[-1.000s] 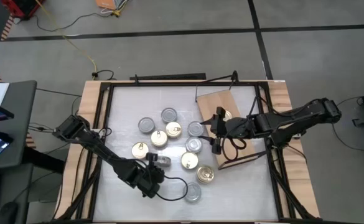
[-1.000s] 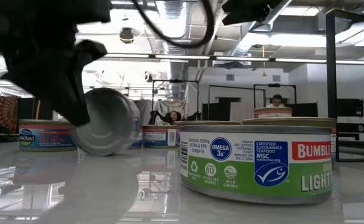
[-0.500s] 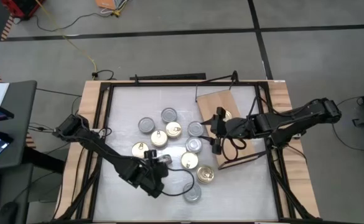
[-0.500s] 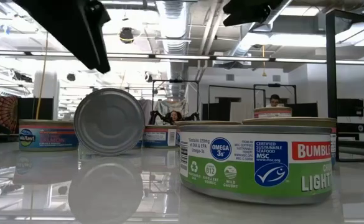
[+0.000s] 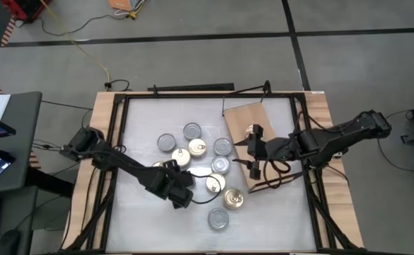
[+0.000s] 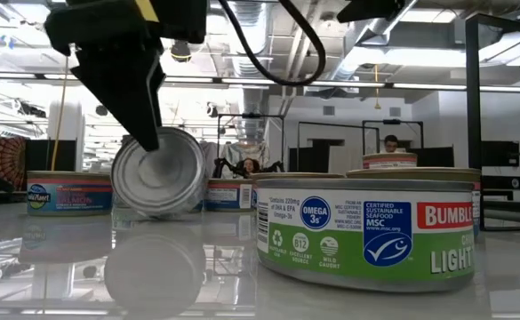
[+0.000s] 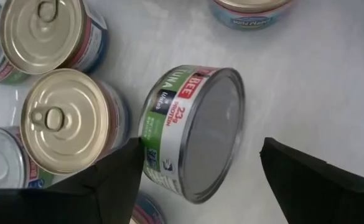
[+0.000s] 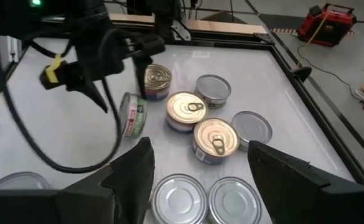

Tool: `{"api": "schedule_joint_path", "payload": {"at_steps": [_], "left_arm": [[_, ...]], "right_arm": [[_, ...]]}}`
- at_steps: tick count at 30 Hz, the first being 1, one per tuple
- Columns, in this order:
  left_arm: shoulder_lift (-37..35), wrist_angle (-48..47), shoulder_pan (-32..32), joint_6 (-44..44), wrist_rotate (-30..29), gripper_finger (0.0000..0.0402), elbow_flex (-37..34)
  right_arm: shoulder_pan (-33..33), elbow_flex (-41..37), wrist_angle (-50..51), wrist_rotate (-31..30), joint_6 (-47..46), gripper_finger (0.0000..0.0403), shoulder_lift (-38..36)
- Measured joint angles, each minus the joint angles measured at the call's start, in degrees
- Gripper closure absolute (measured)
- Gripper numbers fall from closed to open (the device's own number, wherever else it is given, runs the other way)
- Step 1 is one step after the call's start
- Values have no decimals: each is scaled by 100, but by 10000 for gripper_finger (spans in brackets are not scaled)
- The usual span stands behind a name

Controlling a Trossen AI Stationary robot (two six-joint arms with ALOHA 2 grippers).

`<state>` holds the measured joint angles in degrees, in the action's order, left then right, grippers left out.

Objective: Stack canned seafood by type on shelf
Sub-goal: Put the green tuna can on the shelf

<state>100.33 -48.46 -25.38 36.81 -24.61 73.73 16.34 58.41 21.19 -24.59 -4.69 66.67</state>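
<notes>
**Left jaws just opened — the tuna tin is standing on its edge!**

Nearest you, a green-label Bumble Bee can (image 6: 366,233) fills the low view. Behind it your left gripper (image 7: 197,174) has swung wide open around the on-edge tuna tin (image 7: 191,134); you'll likely need to grip it. Further back the loose tins (image 5: 192,152) wait on the table, and your right gripper (image 5: 253,150) hovers open over the wooden shelf (image 5: 253,113), holding nothing.
</notes>
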Motion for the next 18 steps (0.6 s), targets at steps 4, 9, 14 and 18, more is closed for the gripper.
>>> {"api": "schedule_joint_path", "payload": {"at_steps": [4,9,14,18], "left_arm": [[0,232,65,-110,333,91,0],[0,555,-45,-157,693,91,0],[0,739,-282,-168,626,91,0],[0,727,-377,-405,616,91,0]], "right_arm": [[15,0,2,-1,2,120,0],[13,0,2,-1,6,120,0],[13,0,0,-126,13,120,0],[13,0,-46,-145,15,120,0]]}}
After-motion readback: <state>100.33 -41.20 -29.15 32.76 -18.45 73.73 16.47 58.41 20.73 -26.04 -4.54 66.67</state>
